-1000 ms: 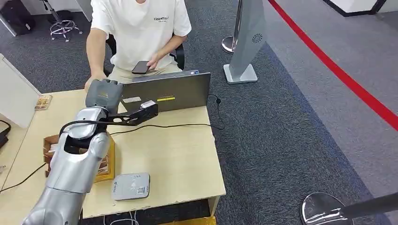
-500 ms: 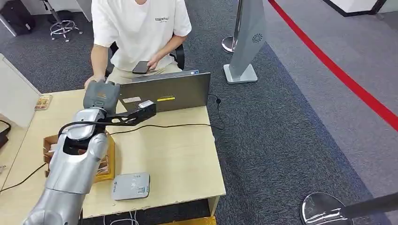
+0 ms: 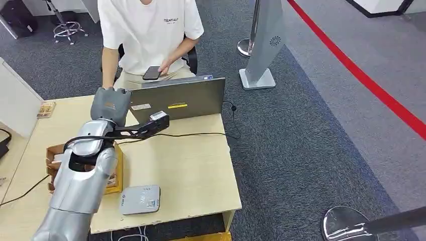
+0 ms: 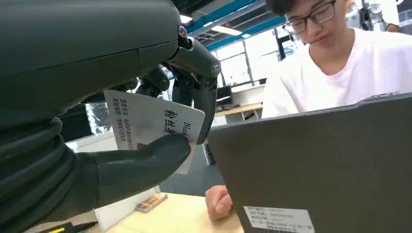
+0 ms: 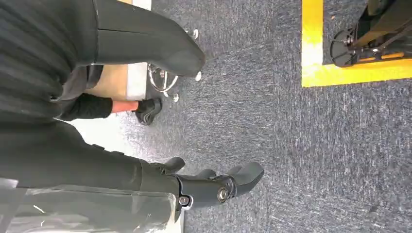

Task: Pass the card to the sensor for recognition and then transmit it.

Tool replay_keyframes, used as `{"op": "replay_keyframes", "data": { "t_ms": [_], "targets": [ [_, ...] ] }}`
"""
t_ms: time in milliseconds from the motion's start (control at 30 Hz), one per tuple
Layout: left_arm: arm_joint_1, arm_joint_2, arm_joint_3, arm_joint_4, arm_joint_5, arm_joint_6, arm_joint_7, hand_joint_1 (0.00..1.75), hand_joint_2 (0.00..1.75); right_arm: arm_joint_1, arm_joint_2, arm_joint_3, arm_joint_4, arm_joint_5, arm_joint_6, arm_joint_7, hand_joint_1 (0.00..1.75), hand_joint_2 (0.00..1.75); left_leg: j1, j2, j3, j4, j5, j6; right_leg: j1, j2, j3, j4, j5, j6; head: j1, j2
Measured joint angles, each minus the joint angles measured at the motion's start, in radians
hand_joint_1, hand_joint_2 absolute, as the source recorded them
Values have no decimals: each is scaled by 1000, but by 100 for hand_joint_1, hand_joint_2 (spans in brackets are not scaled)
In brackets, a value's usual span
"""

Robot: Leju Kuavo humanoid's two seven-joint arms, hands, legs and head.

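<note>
My left hand (image 3: pixel 111 103) is raised over the back left of the desk, beside the laptop (image 3: pixel 182 97). It pinches a white card (image 4: pixel 148 125) with black print between thumb (image 4: pixel 138 162) and fingers (image 4: pixel 198 82), held upright beside the laptop lid (image 4: pixel 320 165). The grey sensor pad (image 3: pixel 140 199) lies flat near the desk's front edge, well away from that hand. A person in a white shirt (image 3: pixel 150 30) sits behind the laptop with one hand (image 4: pixel 218 204) on the desk just past the card. My right hand (image 5: pixel 214 187) hangs over the carpet with fingers apart, holding nothing.
A yellow and brown card box (image 3: pixel 113 173) stands on the wooden desk (image 3: pixel 196 170) under my left forearm. A black cable (image 3: pixel 191 134) crosses the desk. The person holds a phone (image 3: pixel 151 74). A white partition (image 3: pixel 17 103) borders the left; a stanchion base (image 3: pixel 341 223) stands right.
My left hand and wrist have turned slightly, still holding the card. The person's arm has shifted right, closer behind my hand.
</note>
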Motion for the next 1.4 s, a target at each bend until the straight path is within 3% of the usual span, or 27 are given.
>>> {"op": "replay_keyframes", "data": {
  "t_ms": [233, 433, 600, 1100, 1400],
  "targets": [
    [119, -19, -29, -149, 31, -4, -70, 175, 175, 19, 0, 39, -17, -49, -39, 30, 0, 175, 0, 0, 0, 0, 0, 0, 0, 0, 0, 0, 0, 0, 0, 0],
    [260, -19, -132, -312, 50, -27, -99, 175, 175, 35, 2, 69, -31, -95, -76, 57, 0, 175, 0, 0, -1, 0, -1, 0, 0, 0, -1, 0, 0, 0, 0, 0],
    [335, -8, -192, -389, 74, -25, -102, 175, 175, 48, 2, 93, -44, -111, -91, 72, 0, 175, 0, 0, -1, 0, -1, 0, 0, 0, -1, 0, 0, 0, 0, 0],
    [411, 27, -230, -418, 121, -21, -112, 175, 175, 56, 2, 113, -55, -124, -106, 87, 0, 175, 0, 0, -1, 0, -1, 0, 0, 0, -1, 0, 0, 0, 0, 0],
    [467, 42, -230, -378, 110, -3, -91, 175, 175, 57, 2, 113, -64, -107, -104, 83, 0, 175, 0, 0, -1, 0, -1, 0, 0, 0, -2, 0, 0, 0, 0, 0]
  ]
}}
